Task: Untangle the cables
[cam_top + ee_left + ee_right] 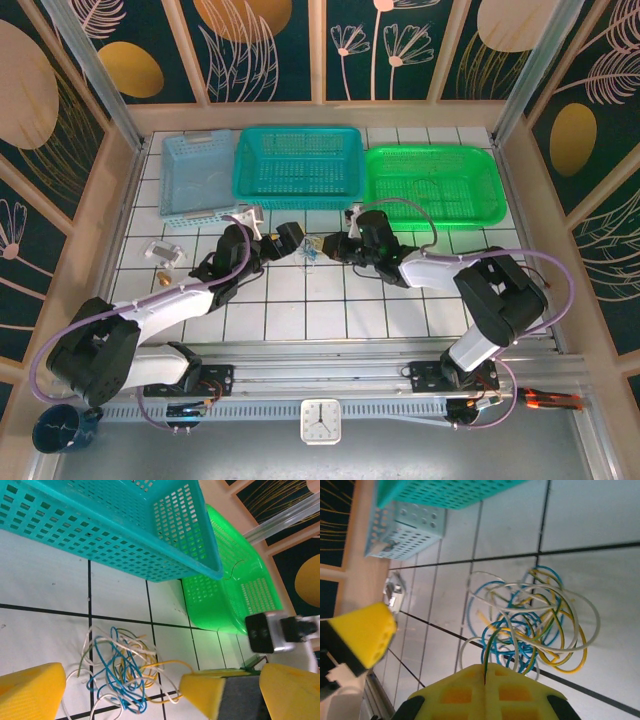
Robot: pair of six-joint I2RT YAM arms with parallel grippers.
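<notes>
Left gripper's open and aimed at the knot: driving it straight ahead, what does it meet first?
Probably the cables, lying just ahead between its open jaws. The right gripper, shut on a strand, sits close beyond them, though depth is unclear.

The thin blue, white and yellow cables [520, 630] look smooth and plastic-coated, the white tiled table [600, 515] glossy, the teal perforated basket [100, 510] moulded plastic.

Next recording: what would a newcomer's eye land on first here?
The small knot of blue, white and yellow cables lying on the tiled table. The right gripper is shut on one strand, and the left gripper is open just left of the knot. Behind stand a teal basket and a bright green basket.
</notes>
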